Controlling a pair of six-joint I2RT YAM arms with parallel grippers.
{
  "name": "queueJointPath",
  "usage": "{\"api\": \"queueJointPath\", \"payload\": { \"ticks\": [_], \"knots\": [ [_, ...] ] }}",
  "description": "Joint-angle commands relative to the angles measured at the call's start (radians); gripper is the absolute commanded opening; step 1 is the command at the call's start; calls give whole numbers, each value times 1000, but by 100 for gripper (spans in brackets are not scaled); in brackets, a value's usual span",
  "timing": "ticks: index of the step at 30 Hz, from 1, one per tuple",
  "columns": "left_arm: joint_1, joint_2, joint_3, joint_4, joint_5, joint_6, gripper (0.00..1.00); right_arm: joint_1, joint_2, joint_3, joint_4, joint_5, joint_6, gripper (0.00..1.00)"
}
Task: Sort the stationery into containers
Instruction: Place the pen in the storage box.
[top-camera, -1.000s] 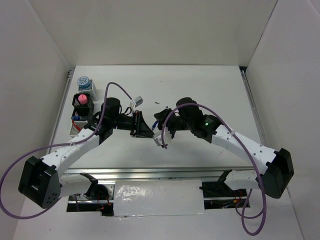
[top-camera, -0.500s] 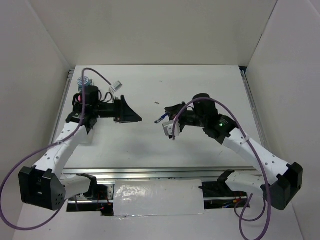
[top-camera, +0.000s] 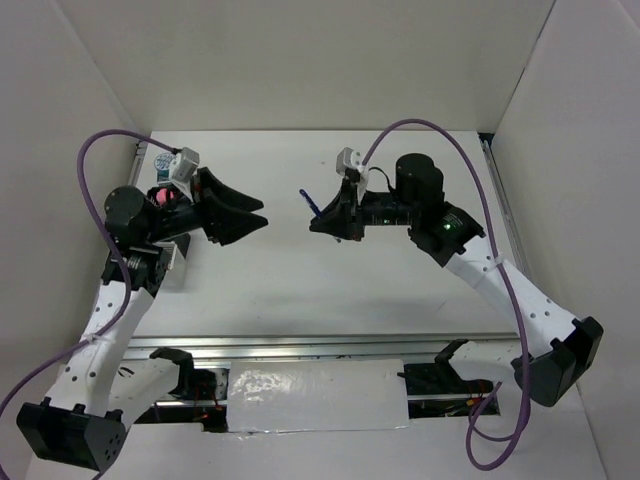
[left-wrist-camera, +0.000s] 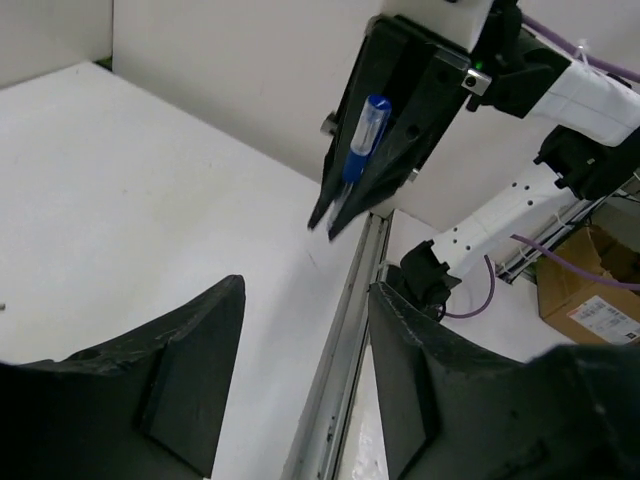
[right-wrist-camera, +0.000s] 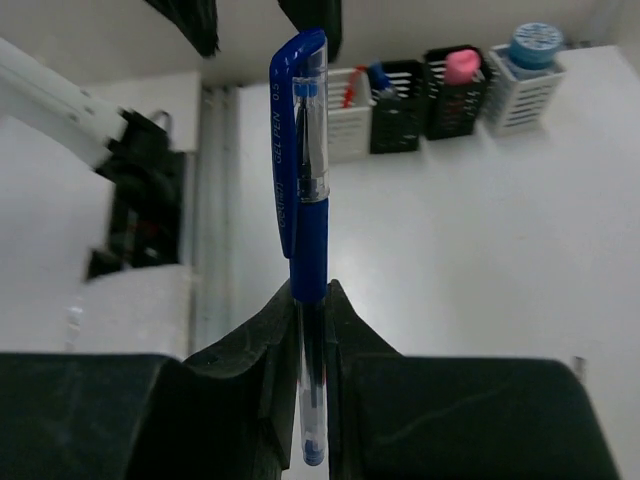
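My right gripper (top-camera: 322, 216) is shut on a blue pen (top-camera: 309, 202) and holds it above the middle of the table; in the right wrist view the pen (right-wrist-camera: 304, 170) stands upright between the jaws of that gripper (right-wrist-camera: 310, 310). My left gripper (top-camera: 243, 215) is open and empty, raised and facing the right gripper; its wrist view shows the held pen (left-wrist-camera: 363, 138) ahead of it (left-wrist-camera: 305, 380). The containers (right-wrist-camera: 430, 100) stand in a row at the table's left edge, holding a pink block (right-wrist-camera: 459, 64), a blue-white tin (right-wrist-camera: 533, 43) and red and blue items. My left arm partly hides them from above.
White walls close in the table on the left, back and right. A metal rail (top-camera: 300, 345) runs along the near edge. A small dark speck (top-camera: 322, 163) lies on the table toward the back. The tin (top-camera: 163, 161) shows at the far left.
My left arm has swung back to the left and lifted, its open gripper now pointing right. My right gripper has lifted the blue pen higher and turned toward the left.
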Motion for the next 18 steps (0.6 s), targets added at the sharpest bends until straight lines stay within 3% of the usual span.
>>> {"api": "queueJointPath", "payload": {
  "ticks": [1, 5, 9, 14, 18],
  "knots": [
    [-60, -5, 21, 134, -86, 28, 65, 38, 19, 47, 135, -108, 377, 0],
    [-146, 21, 38, 203, -189, -76, 68, 61, 32, 49, 207, -114, 487, 0],
    [-217, 46, 57, 243, -252, -87, 69, 87, 38, 57, 216, -114, 494, 0],
    [-281, 75, 64, 345, -261, -147, 60, 100, 44, 52, 231, -113, 509, 0],
    [-292, 83, 66, 390, -280, -194, 59, 107, 49, 58, 236, -120, 512, 0]
  ]
}}
